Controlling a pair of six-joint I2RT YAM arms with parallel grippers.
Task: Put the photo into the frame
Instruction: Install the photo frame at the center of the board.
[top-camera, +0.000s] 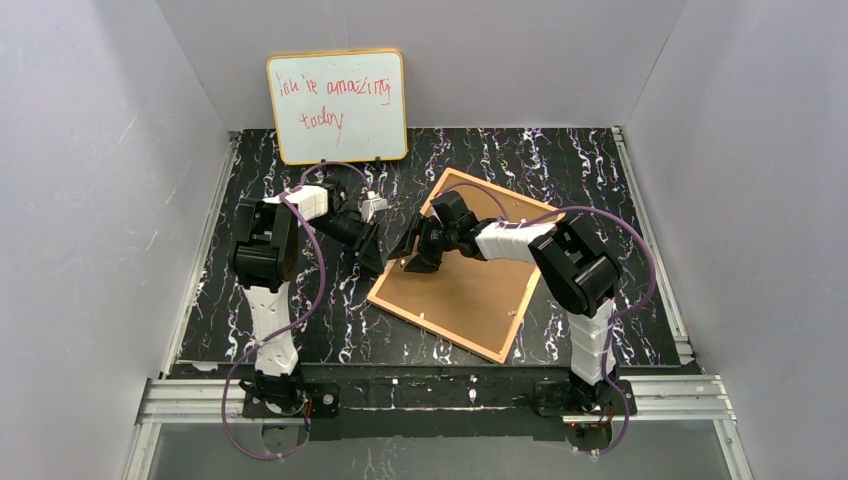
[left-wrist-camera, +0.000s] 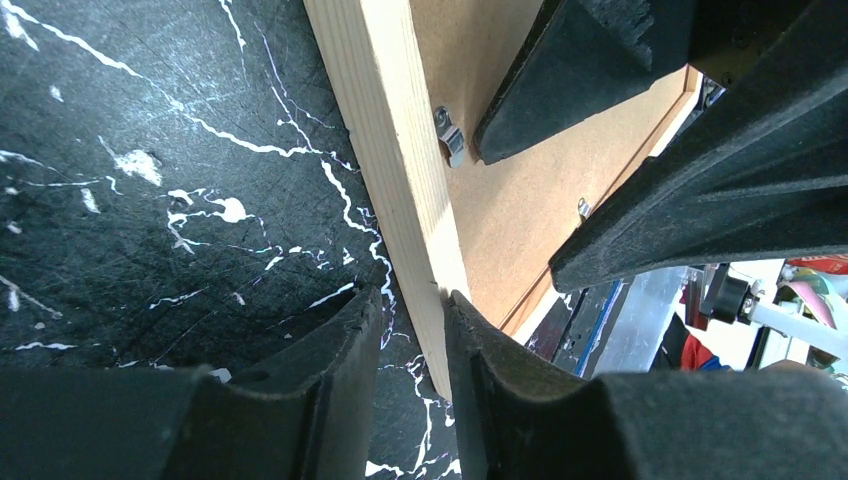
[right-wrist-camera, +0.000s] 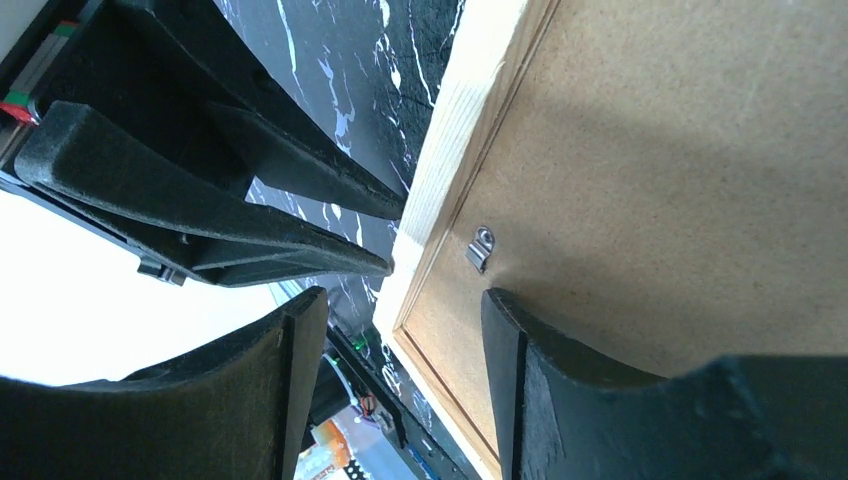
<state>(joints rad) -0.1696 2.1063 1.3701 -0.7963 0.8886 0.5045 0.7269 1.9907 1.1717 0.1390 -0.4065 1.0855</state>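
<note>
The frame (top-camera: 470, 290) lies back-up on the black marbled table, its brown fibreboard back (right-wrist-camera: 650, 180) inside the pale wood rim (left-wrist-camera: 390, 150). The photo is not in view. My left gripper (top-camera: 378, 255) is open at the frame's left edge. In the left wrist view the left gripper (left-wrist-camera: 412, 320) straddles the rim near a corner, the right finger against the wood and a gap on the other side. My right gripper (top-camera: 415, 255) is open over the same edge. In its wrist view the right gripper (right-wrist-camera: 400, 310) has one finger over the back near a metal clip (right-wrist-camera: 481, 247), the other beyond the rim.
A yellow-rimmed whiteboard (top-camera: 337, 105) with red handwriting leans on the back wall. Grey walls close in the left, right and back sides. Small metal clips (left-wrist-camera: 450, 135) sit along the frame's back edge. The two grippers stand very close together.
</note>
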